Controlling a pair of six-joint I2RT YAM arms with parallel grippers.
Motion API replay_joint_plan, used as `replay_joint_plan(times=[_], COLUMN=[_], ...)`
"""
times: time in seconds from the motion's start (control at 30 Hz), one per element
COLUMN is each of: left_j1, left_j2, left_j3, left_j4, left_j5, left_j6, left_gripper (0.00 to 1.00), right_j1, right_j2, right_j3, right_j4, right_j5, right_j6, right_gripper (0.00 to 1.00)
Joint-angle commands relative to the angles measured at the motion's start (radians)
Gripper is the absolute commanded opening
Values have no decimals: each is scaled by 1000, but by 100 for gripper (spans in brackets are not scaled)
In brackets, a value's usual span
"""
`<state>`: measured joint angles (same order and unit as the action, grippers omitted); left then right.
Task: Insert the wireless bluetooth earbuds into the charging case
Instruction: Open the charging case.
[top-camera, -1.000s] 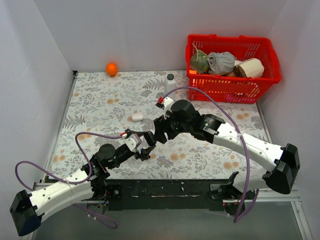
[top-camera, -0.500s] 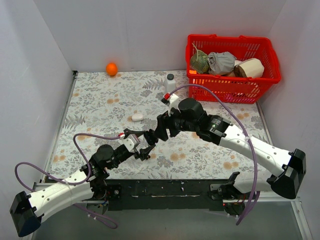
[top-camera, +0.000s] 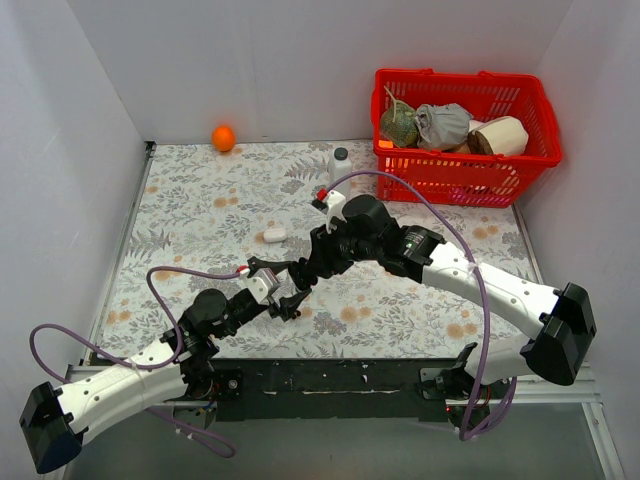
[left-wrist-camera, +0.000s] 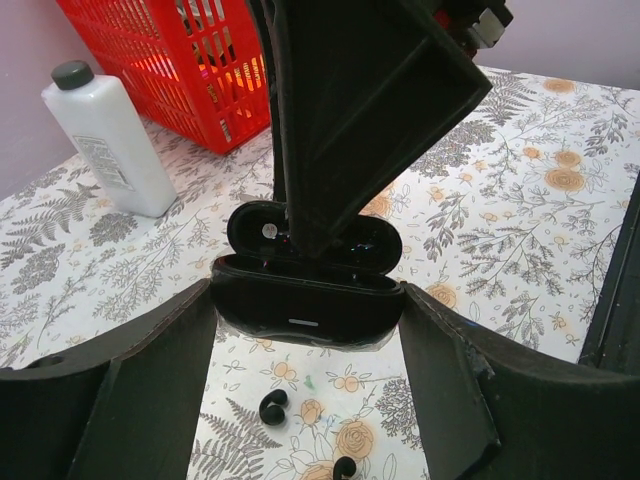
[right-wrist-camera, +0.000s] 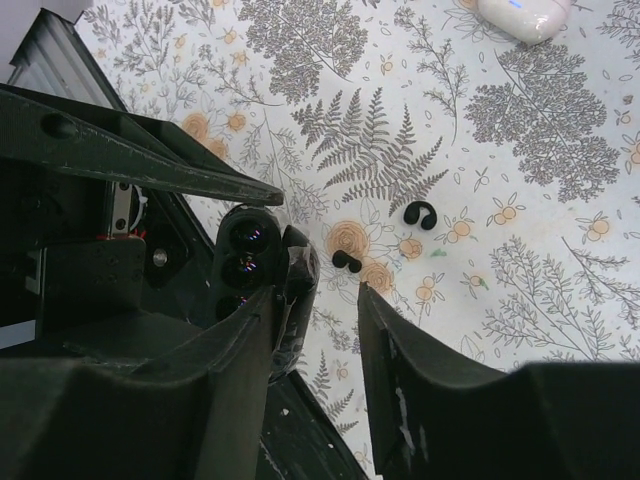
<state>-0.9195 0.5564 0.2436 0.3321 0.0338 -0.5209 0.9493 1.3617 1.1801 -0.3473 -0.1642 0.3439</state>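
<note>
My left gripper (left-wrist-camera: 307, 292) is shut on an open black charging case (left-wrist-camera: 300, 318), held above the table with its lid (left-wrist-camera: 262, 232) up. My right gripper (right-wrist-camera: 320, 330) is open and empty, at the case's right side; its left finger (right-wrist-camera: 240, 360) lies against the case and one finger (left-wrist-camera: 340, 110) reaches down into the case's opening. Two black earbuds (left-wrist-camera: 271, 407) (left-wrist-camera: 343, 467) lie on the cloth under the case; they also show in the right wrist view (right-wrist-camera: 421, 214) (right-wrist-camera: 346, 260). In the top view both grippers meet at mid-table (top-camera: 300, 280).
A closed white case (top-camera: 274, 234) lies left of the grippers, also in the right wrist view (right-wrist-camera: 525, 15). A white bottle (top-camera: 340, 165) and a red basket (top-camera: 465, 175) of items stand at the back right. An orange (top-camera: 223, 137) sits at the back wall.
My right arm pulled up and right, then came back left and down onto the case. My left gripper has kept the case in place.
</note>
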Motion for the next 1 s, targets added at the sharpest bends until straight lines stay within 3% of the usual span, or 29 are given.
replay_joint_plan(times=[0.0,0.07,0.13,0.17,0.2,0.27,0.3,0.4,0.43,0.47,0.73,0.83,0.97], left_j1=[-5,-5,-5,-5,-5,-5,-5,-5,-5,-5,-5,-2,25], left_j2=[0,7,10,19,25,59,72,114,120,125,140,128,111], left_j3=[6,11,14,25,31,61,75,106,111,115,175,220,236], left_j4=[35,31,30,22,1,-28,-60,-99,-102,-103,-152,-212,-182], left_j5=[9,9,5,0,-5,-17,-21,-67,-77,-84,-107,21,366], left_j6=[1,-2,-13,-21,-27,-54,-68,-114,-120,-145,-247,-306,-387], left_gripper=[0,0,0,1,15,32,48,67,91,98,98,98,98], right_j1=[-9,-9,-9,-9,-9,-9,-9,-9,-9,-9,-4,5,32], right_j2=[-10,-13,-21,-24,-30,-39,-47,-59,-62,-67,-124,-151,-188], right_j3=[26,21,13,13,15,16,21,52,62,72,130,119,79], right_j4=[37,44,53,50,48,47,38,1,-10,-21,-125,-147,-147], right_j5=[-26,-32,-47,-49,-51,-57,-57,-73,-78,-80,-48,-3,70], right_j6=[7,7,1,-3,-8,-23,-34,-78,-89,-112,-221,-308,-440], right_gripper=[40,33,19,2,1,1,1,1,1,1,1,1,1])
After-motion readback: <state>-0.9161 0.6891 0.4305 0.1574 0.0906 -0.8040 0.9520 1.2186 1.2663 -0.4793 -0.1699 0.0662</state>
